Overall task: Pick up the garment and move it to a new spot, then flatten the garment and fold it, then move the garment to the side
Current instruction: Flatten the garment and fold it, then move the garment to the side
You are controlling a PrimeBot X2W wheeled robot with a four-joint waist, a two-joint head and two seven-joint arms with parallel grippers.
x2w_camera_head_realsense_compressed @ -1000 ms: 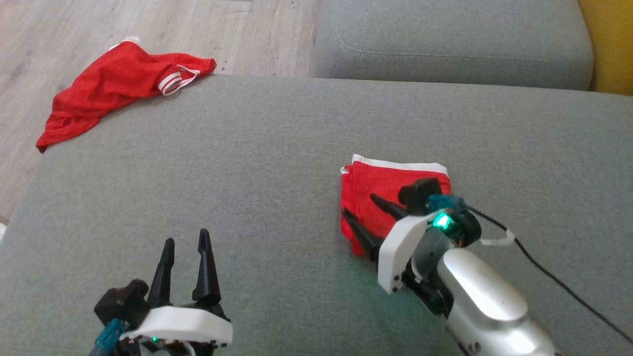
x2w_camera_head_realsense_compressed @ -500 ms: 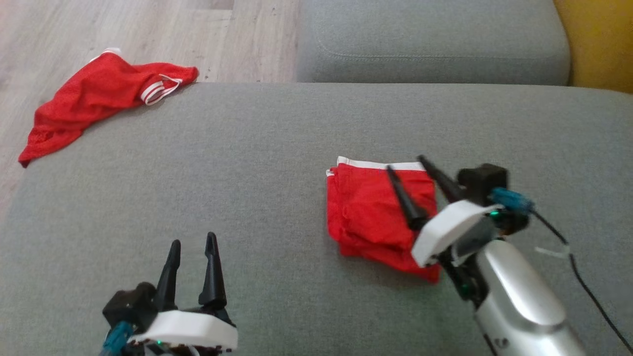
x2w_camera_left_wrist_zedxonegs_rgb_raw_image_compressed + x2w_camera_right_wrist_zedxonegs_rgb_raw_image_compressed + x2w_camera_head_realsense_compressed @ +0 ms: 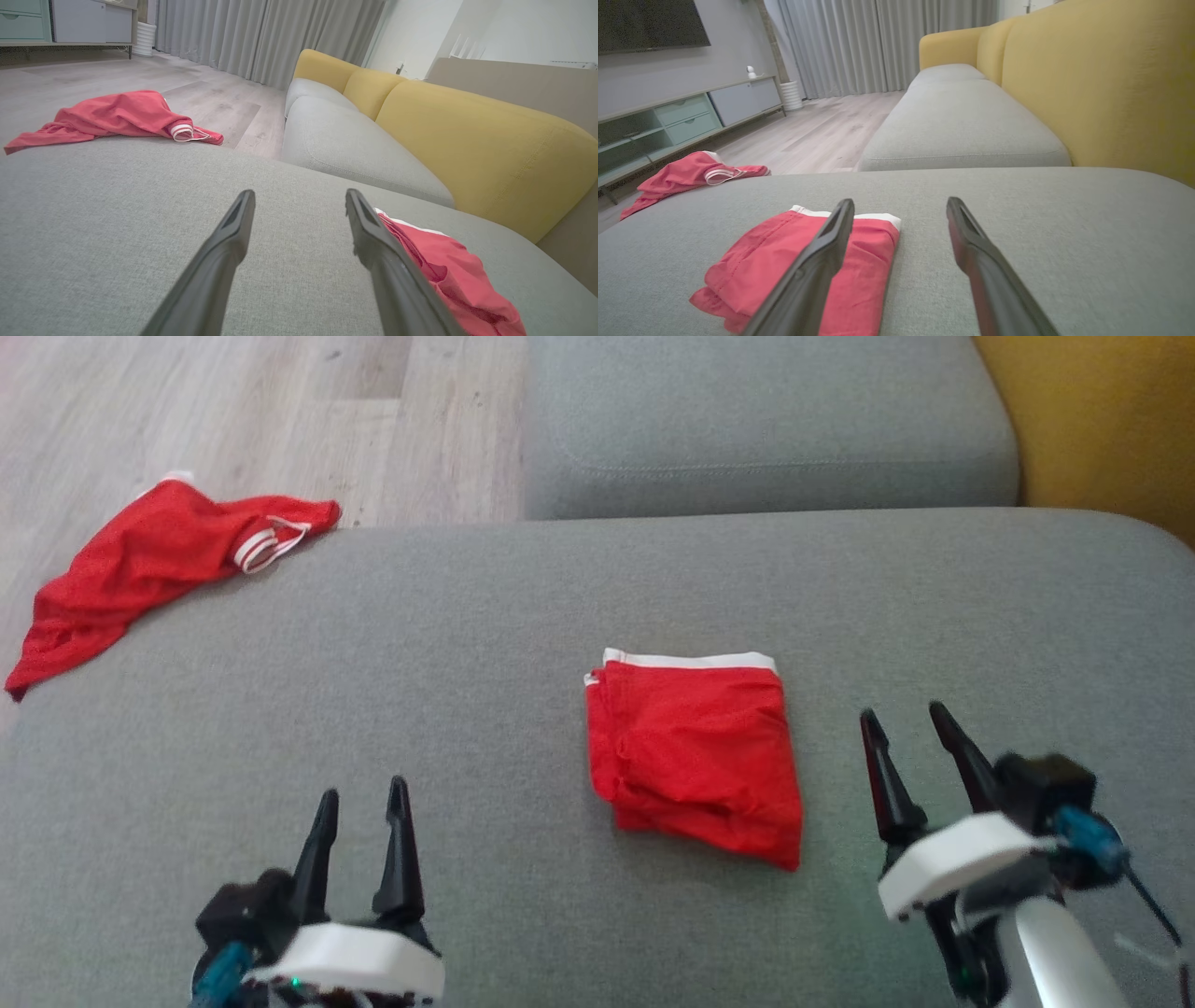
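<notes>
Head view | left gripper (image 3: 364,788) low, fingers spread, empty | right gripper (image 3: 902,710) likewise, beside folded garment (image 3: 695,756)

Folded garment (image 3: 695,751) on the cushion (image 3: 448,644), between left claw (image 3: 362,789) and right claw (image 3: 902,711); loose garment (image 3: 140,560) at its far left corner.

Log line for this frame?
folded shorts: flat on sofa | left gripper: open, empty | right gripper: open, empty
</notes>
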